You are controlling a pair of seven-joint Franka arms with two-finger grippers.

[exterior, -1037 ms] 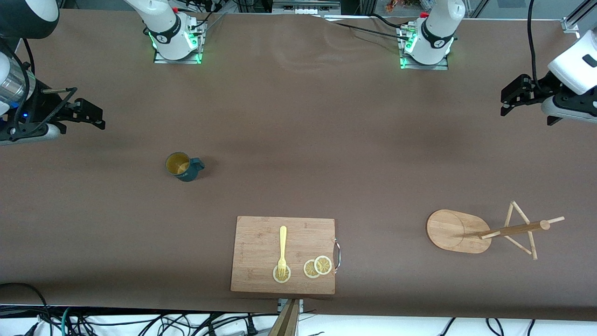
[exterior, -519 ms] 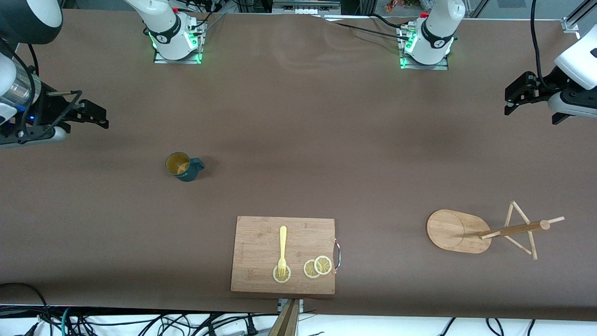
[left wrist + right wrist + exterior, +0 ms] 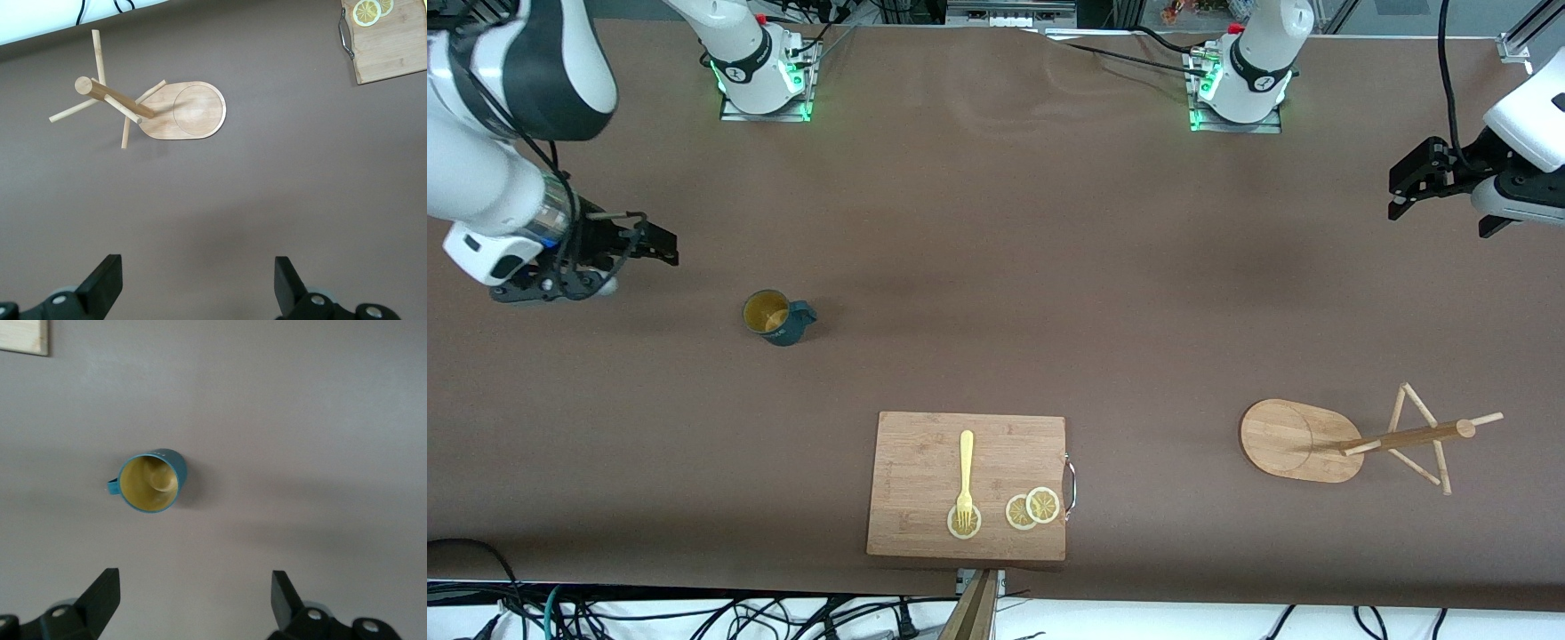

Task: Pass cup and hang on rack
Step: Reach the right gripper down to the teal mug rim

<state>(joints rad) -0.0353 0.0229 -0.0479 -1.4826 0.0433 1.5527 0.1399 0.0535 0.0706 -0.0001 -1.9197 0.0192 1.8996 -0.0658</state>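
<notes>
Since a second ago the right gripper (image 3: 660, 248) has swung inward over the tabletop (image 3: 996, 267) toward the upright dark teal-blue mug (image 3: 775, 317), jaws spread and empty. The left gripper (image 3: 1400, 188) waits, released, above its end; the light wooden mug tree (image 3: 1352, 438) stands near the front edge. No writing is legible.

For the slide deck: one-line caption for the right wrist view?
Open right gripper above the upright cup on the brown table, nothing held.
</notes>
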